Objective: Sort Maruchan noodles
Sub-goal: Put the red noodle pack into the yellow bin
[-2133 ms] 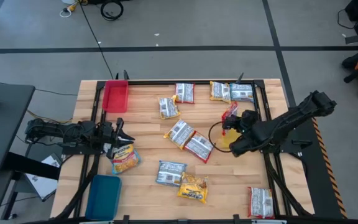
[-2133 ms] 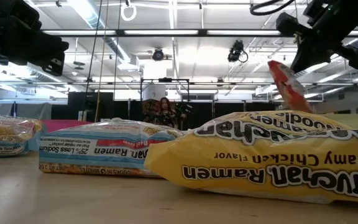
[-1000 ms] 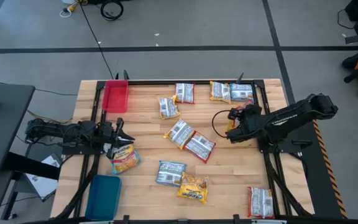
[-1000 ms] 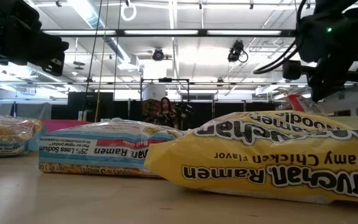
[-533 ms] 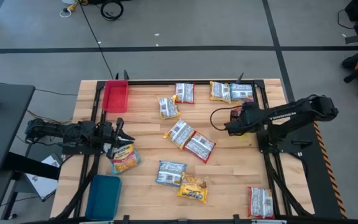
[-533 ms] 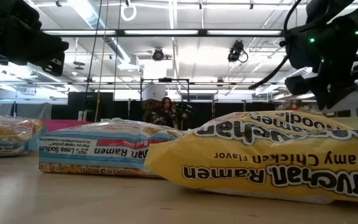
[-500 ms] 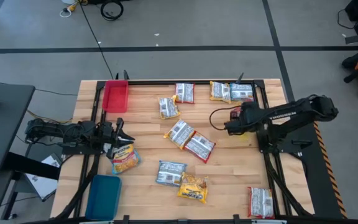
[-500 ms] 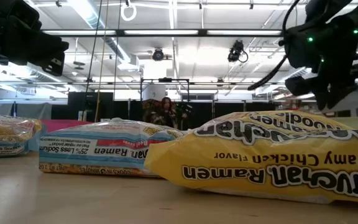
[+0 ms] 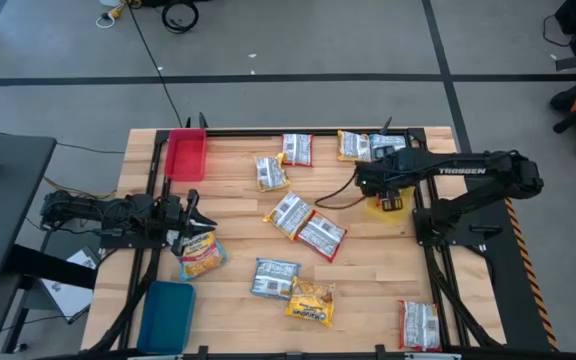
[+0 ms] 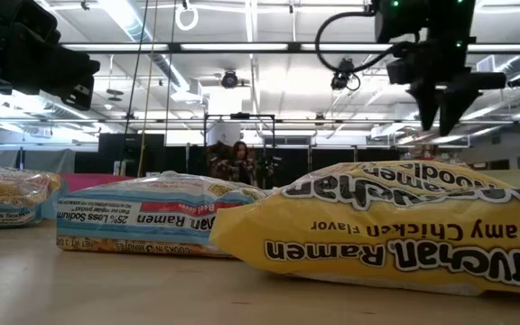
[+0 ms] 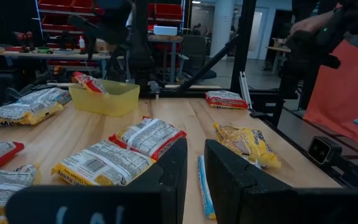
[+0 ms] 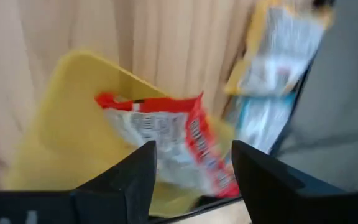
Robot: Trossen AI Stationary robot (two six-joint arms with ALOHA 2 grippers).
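Several Maruchan noodle packets lie flat and scattered on the wooden table, among them a yellow-edged and a red-edged one (image 9: 303,225) at the middle and a yellow one (image 9: 310,300) near the front. My right gripper (image 9: 371,182) hangs open above the yellow tray (image 9: 389,204), fingers pointing down. A red-edged packet (image 12: 166,143) sits in that tray, leaning on its wall, below the open fingers (image 12: 192,152). My left gripper (image 9: 194,213) waits at the table's left, just beyond a yellow-orange packet (image 9: 200,255), with a narrow empty gap between its fingers (image 11: 196,163).
A red tray (image 9: 185,155) stands at the far left corner and a blue tray (image 9: 167,315) at the near left. Packets lie along the far edge (image 9: 373,147) and one at the near right corner (image 9: 419,325). Black frame rails border the table.
My right gripper has opened and let go of the red-edged packet, which now lies in the yellow tray. It has also come down a little and turned above the tray.
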